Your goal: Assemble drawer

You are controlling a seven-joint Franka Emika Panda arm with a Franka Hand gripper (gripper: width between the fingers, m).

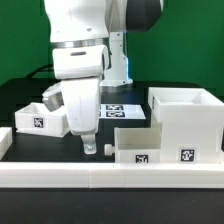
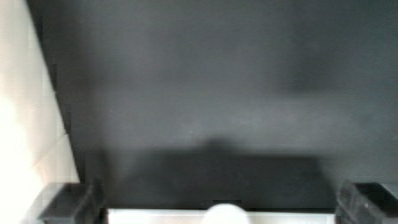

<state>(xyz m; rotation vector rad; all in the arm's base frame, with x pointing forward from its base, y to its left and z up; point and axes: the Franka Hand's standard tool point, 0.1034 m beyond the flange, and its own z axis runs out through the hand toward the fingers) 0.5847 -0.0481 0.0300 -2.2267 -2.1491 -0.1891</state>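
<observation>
The large white hollow housing [image 1: 186,118] stands at the exterior view's right, with a tag on its front. One smaller white tray [image 1: 137,146] sits just in front of it, toward the middle. The other tray [image 1: 38,118] sits at the exterior view's left. My gripper [image 1: 93,147] points down over the black table between the two trays, low and close to the surface. In the wrist view my gripper [image 2: 217,203] is open wide and empty. Its dark fingertips [image 2: 64,205] stand at both lower corners, with a white strip and a small rounded bump [image 2: 224,214] between them.
A long low white rail [image 1: 110,176] runs along the table's front edge. The marker board [image 1: 122,108] lies flat behind the gripper. A white edge [image 2: 18,100] runs along one side of the wrist view; which part it belongs to does not show.
</observation>
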